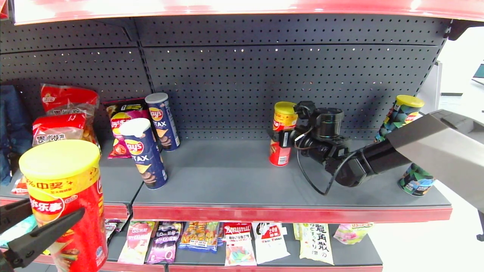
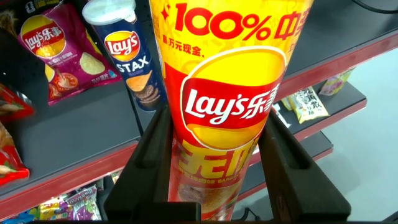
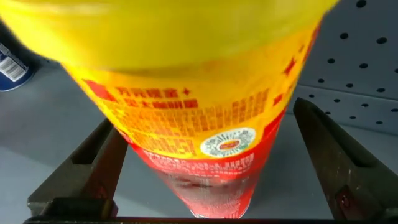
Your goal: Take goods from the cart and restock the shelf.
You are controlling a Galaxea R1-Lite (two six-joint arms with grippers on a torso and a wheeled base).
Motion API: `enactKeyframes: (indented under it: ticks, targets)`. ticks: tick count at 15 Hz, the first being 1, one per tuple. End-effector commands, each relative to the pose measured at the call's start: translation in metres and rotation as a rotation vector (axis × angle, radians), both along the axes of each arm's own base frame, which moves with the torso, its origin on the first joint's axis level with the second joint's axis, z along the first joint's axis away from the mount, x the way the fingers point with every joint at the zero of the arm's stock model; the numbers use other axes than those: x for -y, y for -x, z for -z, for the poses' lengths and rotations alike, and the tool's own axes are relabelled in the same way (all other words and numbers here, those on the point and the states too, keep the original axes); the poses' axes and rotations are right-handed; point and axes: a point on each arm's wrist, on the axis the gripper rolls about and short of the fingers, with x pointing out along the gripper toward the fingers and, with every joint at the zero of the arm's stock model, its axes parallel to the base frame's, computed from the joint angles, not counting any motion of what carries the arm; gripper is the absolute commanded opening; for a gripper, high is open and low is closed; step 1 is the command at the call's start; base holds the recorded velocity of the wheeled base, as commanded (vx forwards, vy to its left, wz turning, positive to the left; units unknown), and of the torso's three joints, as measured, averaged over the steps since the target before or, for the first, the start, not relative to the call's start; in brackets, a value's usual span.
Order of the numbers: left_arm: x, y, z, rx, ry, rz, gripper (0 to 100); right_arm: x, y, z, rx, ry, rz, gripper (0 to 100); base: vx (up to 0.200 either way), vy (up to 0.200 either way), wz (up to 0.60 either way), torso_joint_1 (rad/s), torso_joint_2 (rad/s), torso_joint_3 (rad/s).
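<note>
**A:** Where is the stock right now?

**B:** There are two red cans with yellow lids. The carried can (image 1: 62,196) is off the shelf (image 1: 227,177), nearer the robot than the front blue tube (image 1: 143,153) and to its left. It sits upright in the left pincer (image 1: 56,209), which is clenched on it with a finger pressed to each side of the label. I'd say it is gripped on the body and kept vertical so its base can meet the deck first.

**A:** And the other one?

**B:** The standing can (image 1: 284,117) is well to the right of that blue tube and farther back, with its base on the shelf deck. The right pincer (image 3: 205,124) straddles it but is released: the wrist view shows a gap between one finger and the can wall.

**A:** Why put it there?

**B:** Probably to fill the bare stretch right of the blue tube.

**A:** Any risk?

**B:** The can is tall and narrow, so a finger brushing it on the way out could tip it. A straight withdrawal seems wise.
</note>
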Motion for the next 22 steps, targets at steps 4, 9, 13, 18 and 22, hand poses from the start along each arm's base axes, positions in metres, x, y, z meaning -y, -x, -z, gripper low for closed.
enactKeyframes:
  ticks: [4, 9, 13, 18, 22]
  targets:
    - [0.000, -0.001, 0.001, -0.004, -0.001, 0.001, 0, -0.002, -0.005, 0.001, 0.009, -0.003, 0.006, 100, 0.000, 0.000, 0.00, 0.000, 0.00, 0.000]
    - [0.000, 0.000, 0.003, -0.012, -0.003, -0.001, 0, -0.006, -0.005, 0.004, 0.006, -0.001, 0.001, 0, 0.000, 0.000, 0.00, 0.000, 0.00, 0.000]
    - [0.000, 0.000, 0.003, -0.011, -0.001, -0.001, 0, -0.012, -0.001, 0.000, 0.014, -0.005, -0.017, 0, 0.000, 0.000, 0.00, 0.000, 0.00, 0.000]
    - [0.000, 0.000, 0.001, -0.005, 0.000, -0.001, 0, -0.008, 0.016, -0.035, 0.068, -0.039, -0.095, 0, 0.000, 0.000, 0.00, 0.000, 0.00, 0.000]
    - [0.000, -0.001, 0.000, -0.001, 0.002, 0.002, 0, 0.006, 0.057, -0.048, 0.030, -0.038, -0.256, 0, 0.000, 0.000, 0.00, 0.000, 0.00, 0.000]
